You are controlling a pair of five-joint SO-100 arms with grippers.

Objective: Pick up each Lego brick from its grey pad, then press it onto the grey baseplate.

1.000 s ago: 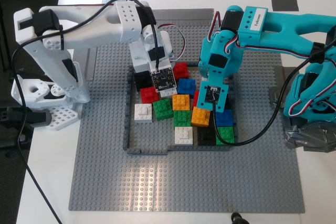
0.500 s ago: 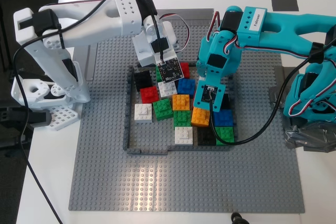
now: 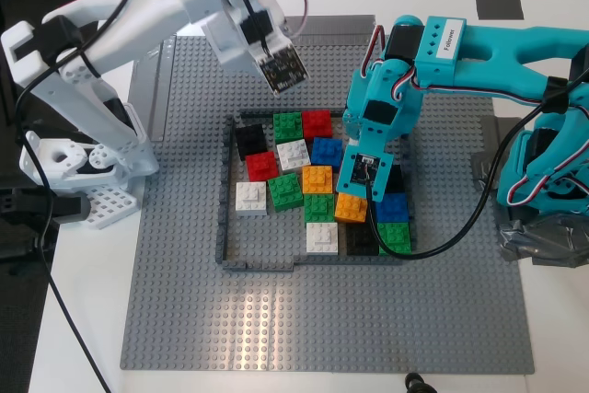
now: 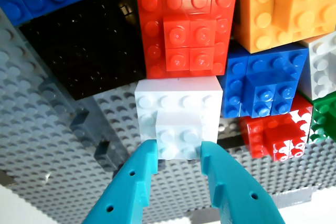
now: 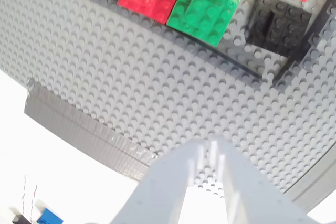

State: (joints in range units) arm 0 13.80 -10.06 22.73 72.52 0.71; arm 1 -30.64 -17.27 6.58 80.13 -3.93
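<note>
My first gripper (image 4: pixel 178 150), the teal one (image 3: pixel 357 181), is shut on a white Lego brick (image 4: pixel 178 114) inside the dark frame (image 3: pixel 224 190) on the grey baseplate (image 3: pixel 322 319). In the exterior view this brick is hidden behind the gripper. It sits against a red brick (image 4: pixel 186 24) and a blue brick (image 4: pixel 260 82). My second gripper (image 5: pixel 210 145), the white one (image 3: pixel 276 66), is shut and empty, raised above the baseplate's far side. A green Lego brick (image 3: pixel 287 126) sits in the frame's far row; it also shows in the second wrist view (image 5: pixel 203 8). A dark grey pad (image 3: pixel 499 2) lies at the back on the exterior view's right.
Several red, blue, orange, black, green and white bricks fill the frame's far and right part in the exterior view. Its near left corner (image 3: pixel 267 241) is bare studs. A silver tape strip (image 5: pixel 79 124) runs beside the baseplate. The arm bases stand at both sides.
My second gripper has lifted up and back out of the frame, uncovering the green brick in the far row. My first gripper has shifted slightly inside the frame.
</note>
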